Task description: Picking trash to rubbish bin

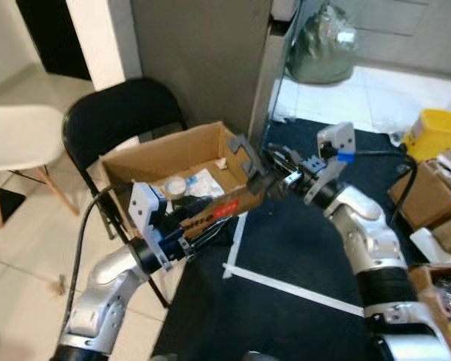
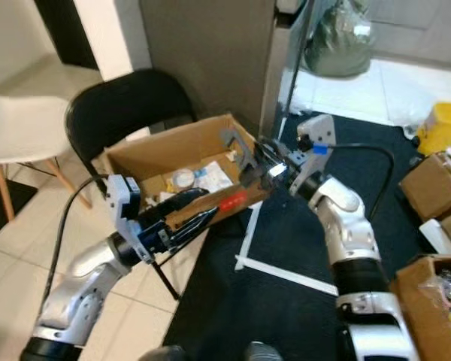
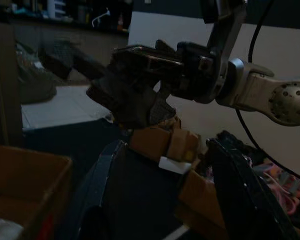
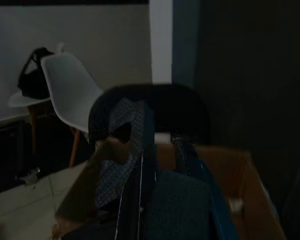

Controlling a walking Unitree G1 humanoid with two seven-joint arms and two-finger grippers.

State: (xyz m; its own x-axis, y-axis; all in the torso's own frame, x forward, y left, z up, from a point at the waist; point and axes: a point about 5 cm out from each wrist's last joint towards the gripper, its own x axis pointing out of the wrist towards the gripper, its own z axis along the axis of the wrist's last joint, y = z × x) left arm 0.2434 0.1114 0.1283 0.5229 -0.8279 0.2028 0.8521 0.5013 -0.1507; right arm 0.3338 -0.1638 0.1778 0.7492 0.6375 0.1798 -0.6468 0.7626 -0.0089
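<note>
An open cardboard box (image 1: pixel 165 147) sits on a black folding chair (image 1: pixel 120 113) and holds a white tape roll (image 1: pixel 177 186) and white paper scraps (image 1: pixel 204 180). My right gripper (image 1: pixel 270 171) is shut on a grey piece of trash (image 1: pixel 244 156), which hangs over the box's right corner. The same grey piece (image 4: pixel 121 150) lies between the fingers in the right wrist view. My left gripper (image 1: pixel 210 216) is low along the box's front wall, its fingers (image 3: pixel 107 195) spread open with the dark carpet seen between them.
A white chair (image 1: pixel 15 135) stands to the left. To the right are a yellow bin (image 1: pixel 436 131) and cardboard boxes (image 1: pixel 425 195). A green bag (image 1: pixel 323 45) lies behind the grey pillar. White tape lines (image 1: pixel 286 286) cross the dark carpet.
</note>
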